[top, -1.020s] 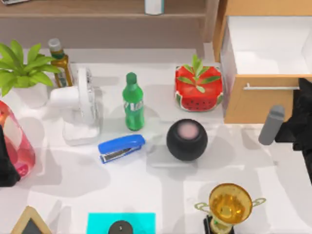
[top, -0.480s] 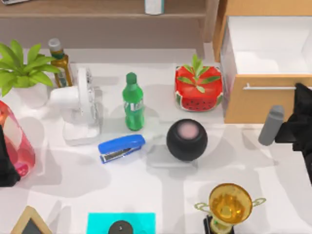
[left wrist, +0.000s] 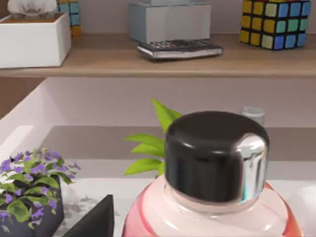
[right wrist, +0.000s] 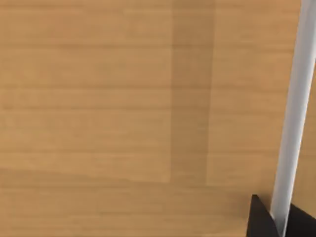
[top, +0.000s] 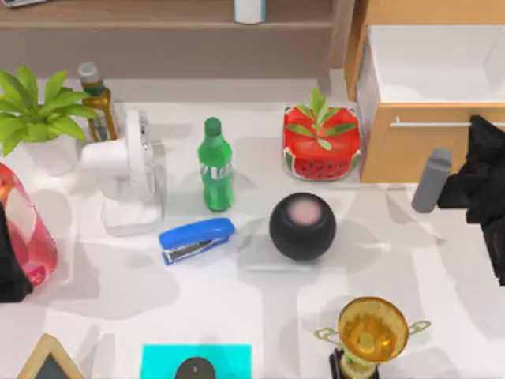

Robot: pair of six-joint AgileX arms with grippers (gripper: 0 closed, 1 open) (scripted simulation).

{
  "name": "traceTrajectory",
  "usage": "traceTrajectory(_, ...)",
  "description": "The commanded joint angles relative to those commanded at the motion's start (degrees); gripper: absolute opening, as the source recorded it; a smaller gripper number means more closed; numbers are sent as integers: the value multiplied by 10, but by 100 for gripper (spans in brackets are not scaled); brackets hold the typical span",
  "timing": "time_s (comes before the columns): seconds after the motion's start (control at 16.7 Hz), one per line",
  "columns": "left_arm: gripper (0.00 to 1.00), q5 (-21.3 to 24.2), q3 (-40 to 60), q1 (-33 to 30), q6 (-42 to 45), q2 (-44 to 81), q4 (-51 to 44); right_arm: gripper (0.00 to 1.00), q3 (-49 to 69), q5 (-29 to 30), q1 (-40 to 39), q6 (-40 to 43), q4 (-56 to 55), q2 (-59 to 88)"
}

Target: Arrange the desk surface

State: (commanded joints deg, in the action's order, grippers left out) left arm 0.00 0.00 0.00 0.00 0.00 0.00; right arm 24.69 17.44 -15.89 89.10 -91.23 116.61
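While hanging over the counter (top: 237, 316)'s right edge by the drawer (top: 426, 146) | right hand (top: 461, 189) is clamping the drawer's handle bar | left hand (top: 9, 260) is sitting at the left edge, grip unreadable.

The right claw (top: 461, 189) sat at the surface's (top: 237, 300) right edge, before the open drawer (top: 430, 79); the trophy (top: 369, 332) stood nearer-left.

Matte white desk surface (top: 442, 260), wooden drawer (top: 406, 154)
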Motion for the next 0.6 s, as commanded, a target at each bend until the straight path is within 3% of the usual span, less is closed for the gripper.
traceTrajectory(0.24, 100, 0, 0, 0, 0, 0, 0, 0, 65, -17, 19, 0, 44, 20)
traceTrajectory(0.6, 100, 0, 0, 0, 0, 0, 0, 0, 71, -18, 19, -3, 50, 21)
